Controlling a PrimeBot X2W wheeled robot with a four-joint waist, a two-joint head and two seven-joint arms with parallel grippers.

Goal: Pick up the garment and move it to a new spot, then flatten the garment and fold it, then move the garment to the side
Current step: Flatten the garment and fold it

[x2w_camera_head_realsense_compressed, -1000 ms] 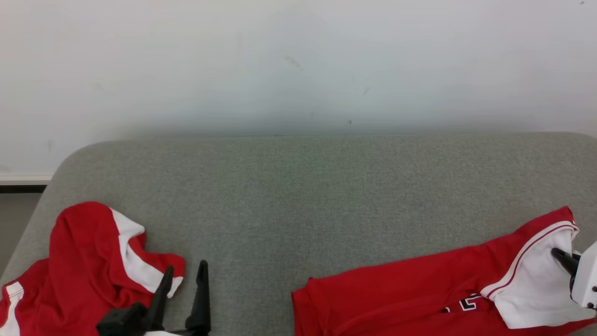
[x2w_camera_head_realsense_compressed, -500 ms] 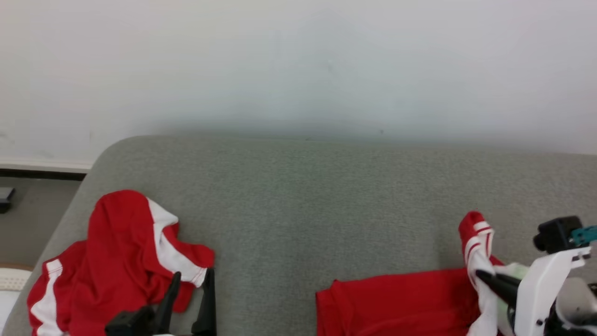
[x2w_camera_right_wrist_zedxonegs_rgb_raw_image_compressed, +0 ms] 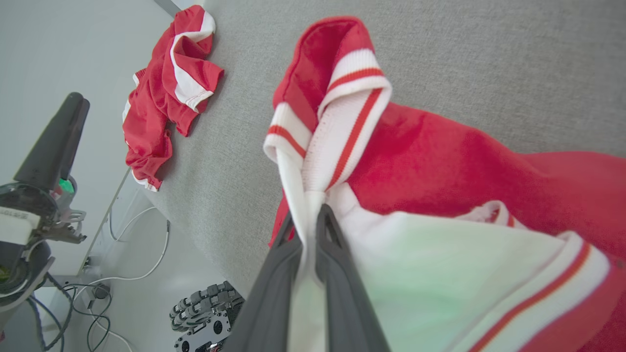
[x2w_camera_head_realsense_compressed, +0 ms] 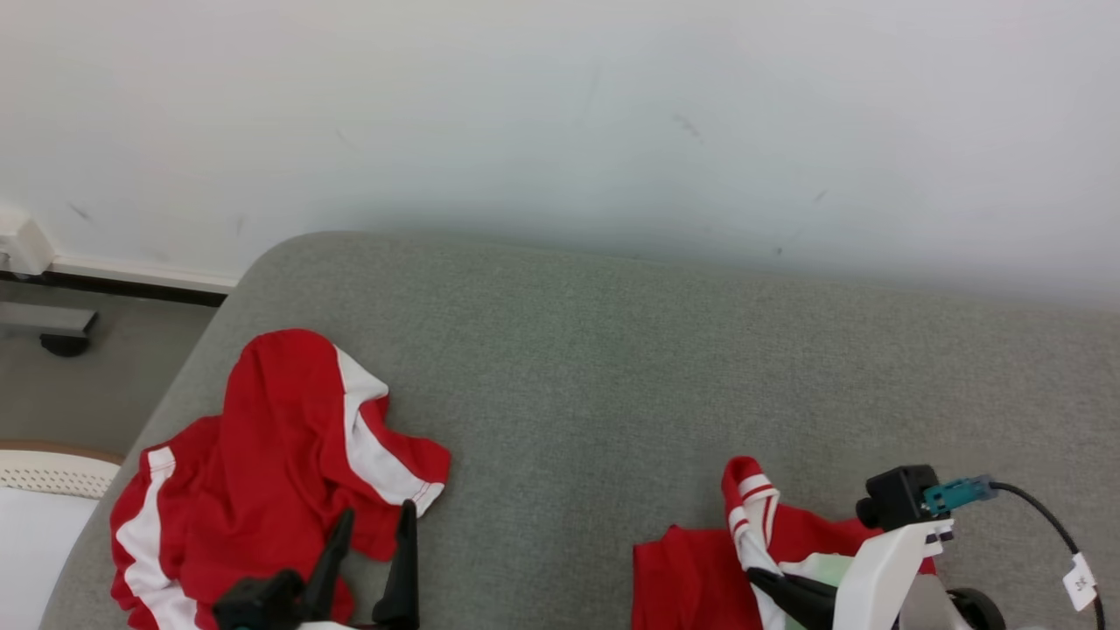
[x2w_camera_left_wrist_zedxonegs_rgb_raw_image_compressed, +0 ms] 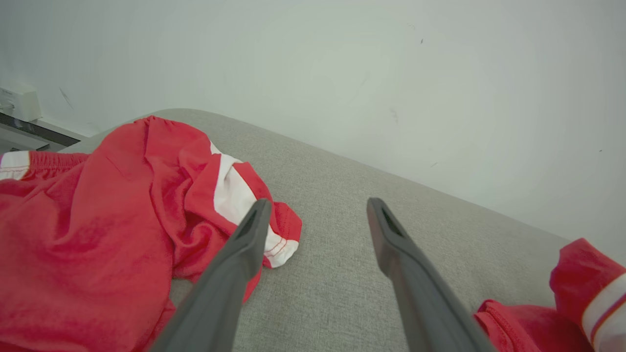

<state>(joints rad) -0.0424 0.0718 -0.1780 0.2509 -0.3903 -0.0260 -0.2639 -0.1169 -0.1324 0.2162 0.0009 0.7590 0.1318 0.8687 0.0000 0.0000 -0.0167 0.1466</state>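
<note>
- Garment (x2w_camera_right_wrist_zedxonegs_rgb_raw_image_compressed: 440,161): red with white striped trim. My right gripper (x2w_camera_right_wrist_zedxonegs_rgb_raw_image_compressed: 308,217) has a white fold of it pinched tight between its two dark fingers.
- A striped cuff stands up just past those fingertips, folded over on itself.
- From the head camera, the gathered part sits at the gripper. The rest of the red cloth lies on the grey cushion (x2w_camera_head_realsense_compressed: 612,350) at the lower right, near the front edge.
- A teal plug (x2w_camera_head_realsense_compressed: 958,494) with a black lead sits on the wrist above that gripper.
- My left gripper (x2w_camera_head_realsense_compressed: 376,514) has its fingers spread wide with nothing between them, low over the cushion at the lower left.
- One of its fingers overlaps the hem of a second red-and-white piece (x2w_camera_head_realsense_compressed: 262,464). I can't tell whether it touches.
- That piece lies crumpled near the cushion's left end, well apart from the garment, with bare grey fabric between them.
- Behind the cushion rises a pale wall (x2w_camera_head_realsense_compressed: 560,105) with a few faint scuffs.
</note>
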